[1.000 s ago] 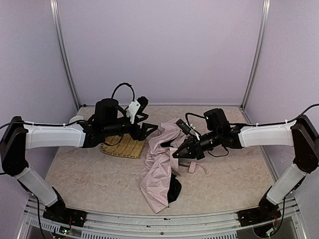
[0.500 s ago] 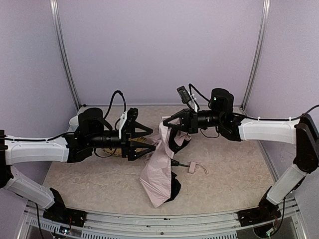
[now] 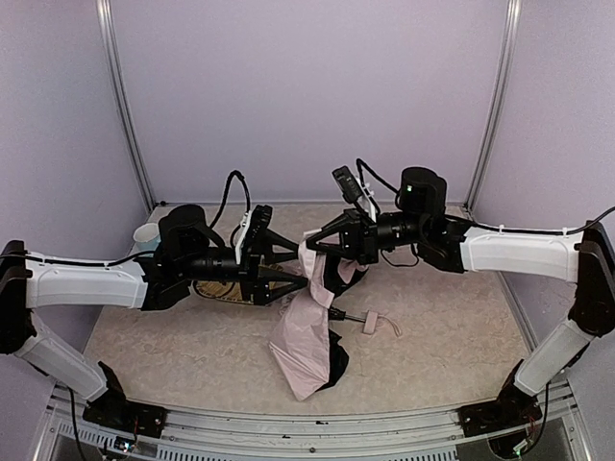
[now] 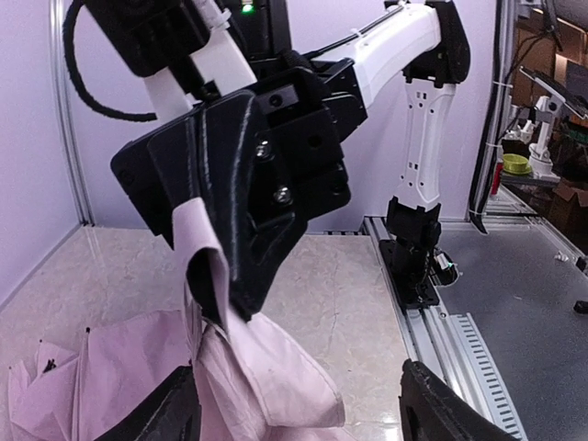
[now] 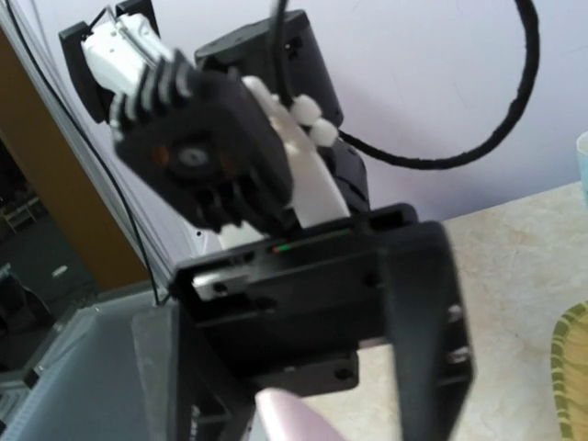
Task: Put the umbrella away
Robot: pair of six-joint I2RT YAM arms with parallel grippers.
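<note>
umbrella [image 3: 300, 336] in the middle, mat [image 3: 223, 293] to its left, cup [image 3: 146, 235] far left

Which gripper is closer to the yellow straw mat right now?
Left. The left gripper is open, with its tips just past the right edge of the mat. The right gripper is farther right, pinching the pink fabric of the umbrella.
</note>
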